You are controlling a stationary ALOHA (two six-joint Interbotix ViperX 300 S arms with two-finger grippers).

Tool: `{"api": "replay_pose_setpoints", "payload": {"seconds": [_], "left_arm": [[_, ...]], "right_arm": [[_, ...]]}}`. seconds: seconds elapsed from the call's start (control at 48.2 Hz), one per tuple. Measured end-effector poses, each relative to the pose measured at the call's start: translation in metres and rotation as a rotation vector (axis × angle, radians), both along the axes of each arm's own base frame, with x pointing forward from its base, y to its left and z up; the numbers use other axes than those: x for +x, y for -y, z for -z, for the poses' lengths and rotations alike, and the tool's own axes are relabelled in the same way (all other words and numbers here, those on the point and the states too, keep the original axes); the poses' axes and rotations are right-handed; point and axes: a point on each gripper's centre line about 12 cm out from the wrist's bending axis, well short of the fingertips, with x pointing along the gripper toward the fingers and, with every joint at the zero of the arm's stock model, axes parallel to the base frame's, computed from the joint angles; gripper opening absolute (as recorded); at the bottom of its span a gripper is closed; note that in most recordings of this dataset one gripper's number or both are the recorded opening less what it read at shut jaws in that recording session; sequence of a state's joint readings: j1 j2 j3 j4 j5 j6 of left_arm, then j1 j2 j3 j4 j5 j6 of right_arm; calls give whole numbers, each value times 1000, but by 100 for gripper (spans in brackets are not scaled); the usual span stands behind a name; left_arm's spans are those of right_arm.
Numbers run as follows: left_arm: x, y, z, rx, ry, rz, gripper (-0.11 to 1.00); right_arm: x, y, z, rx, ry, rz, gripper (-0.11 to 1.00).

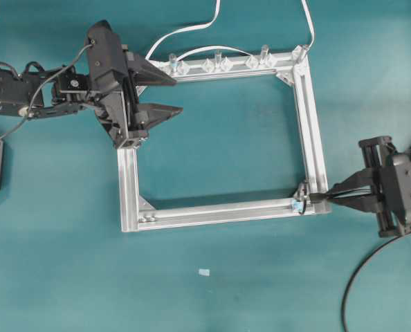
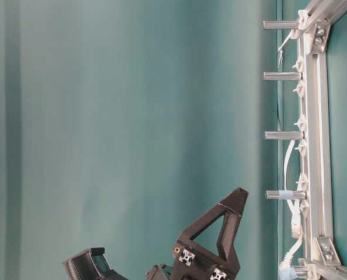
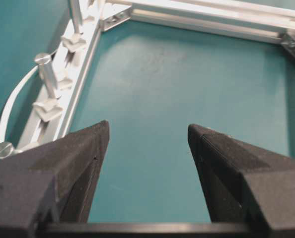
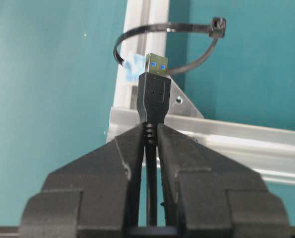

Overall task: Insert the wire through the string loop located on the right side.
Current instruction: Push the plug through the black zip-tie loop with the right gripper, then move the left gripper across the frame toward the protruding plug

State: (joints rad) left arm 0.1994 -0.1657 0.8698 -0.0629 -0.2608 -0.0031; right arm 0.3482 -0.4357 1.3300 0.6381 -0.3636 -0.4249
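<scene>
Right wrist view: right hand, grasping the wire, faces the string loop at the frame's corner; next, advance the plug through. Left hand released.

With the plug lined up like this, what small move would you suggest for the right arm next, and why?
Probably ease the right tool straight forward. It is shut on the wire just behind the plug, whose metal tip points at the string loop but has not entered it. The loop stands open ahead at the frame corner.
</scene>
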Motion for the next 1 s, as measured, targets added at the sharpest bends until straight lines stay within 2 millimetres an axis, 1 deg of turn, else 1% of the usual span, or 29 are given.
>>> {"api": "replay_pose_setpoints", "payload": {"seconds": [0.228,0.643,0.996], "left_arm": [[2,8,0,-2,-1,24,67],[4,19,0,-3,0,55,67],[4,25,2,-5,-25,73,67]], "right_arm": [[12,-4,1,-5,-14,3,12],[39,-6,0,-11,-25,30,12],[52,-10,3,-16,-36,31,12]]}}
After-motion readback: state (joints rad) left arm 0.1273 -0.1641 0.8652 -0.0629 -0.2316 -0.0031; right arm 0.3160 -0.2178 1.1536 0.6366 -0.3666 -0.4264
